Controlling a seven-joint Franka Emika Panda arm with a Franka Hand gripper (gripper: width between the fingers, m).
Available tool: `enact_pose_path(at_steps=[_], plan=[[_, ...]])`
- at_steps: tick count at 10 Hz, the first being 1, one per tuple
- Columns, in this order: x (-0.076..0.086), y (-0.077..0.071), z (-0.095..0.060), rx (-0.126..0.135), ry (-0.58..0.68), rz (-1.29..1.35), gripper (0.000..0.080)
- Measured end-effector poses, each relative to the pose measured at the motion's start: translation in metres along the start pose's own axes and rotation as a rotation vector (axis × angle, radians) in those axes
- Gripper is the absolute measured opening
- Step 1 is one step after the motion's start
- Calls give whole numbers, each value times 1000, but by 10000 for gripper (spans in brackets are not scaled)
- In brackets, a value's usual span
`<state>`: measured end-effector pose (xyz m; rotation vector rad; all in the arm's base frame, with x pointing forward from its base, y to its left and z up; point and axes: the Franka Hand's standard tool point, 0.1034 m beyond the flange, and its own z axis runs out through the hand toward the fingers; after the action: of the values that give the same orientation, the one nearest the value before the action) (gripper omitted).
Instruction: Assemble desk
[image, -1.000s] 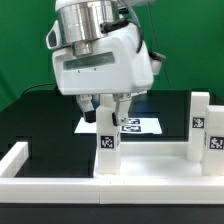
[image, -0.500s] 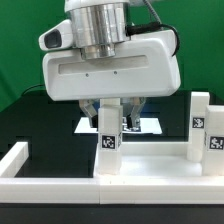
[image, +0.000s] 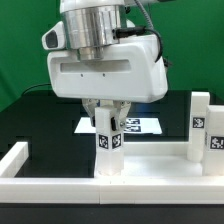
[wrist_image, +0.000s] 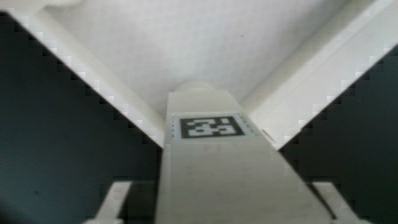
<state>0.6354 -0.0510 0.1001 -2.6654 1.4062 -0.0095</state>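
Observation:
The desk's flat white top (image: 150, 155) lies at the front, right of the middle in the exterior view. A white block leg (image: 108, 148) with a square tag stands upright at its left corner. My gripper (image: 108, 122) hangs straight over this leg, its fingers (image: 94, 116) closed against the leg's two sides near the top. In the wrist view the leg (wrist_image: 217, 128) runs up between both fingers (wrist_image: 118, 202), with the desk top (wrist_image: 196, 50) behind it. Two more tagged legs (image: 200, 122) (image: 214, 142) stand upright at the right end.
White border rails (image: 20, 158) run along the front and turn back at the exterior view's left. The marker board (image: 146, 124) lies on the black table behind the held leg. A green backdrop closes the rear.
The fingers have drawn in from wide apart onto the sides of the left leg. The hand has shifted slightly above it. The held leg has turned in place; the other legs and the desk top have not moved.

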Motion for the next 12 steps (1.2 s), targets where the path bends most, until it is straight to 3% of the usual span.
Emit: enact_pose_path(at_steps=[7,9,11,12], plan=[[0,0,0,0,0,24,296],[0,0,0,0,0,24,548],[0,0,0,0,0,24,643],[-1,-2,0,2,0,306,643]])
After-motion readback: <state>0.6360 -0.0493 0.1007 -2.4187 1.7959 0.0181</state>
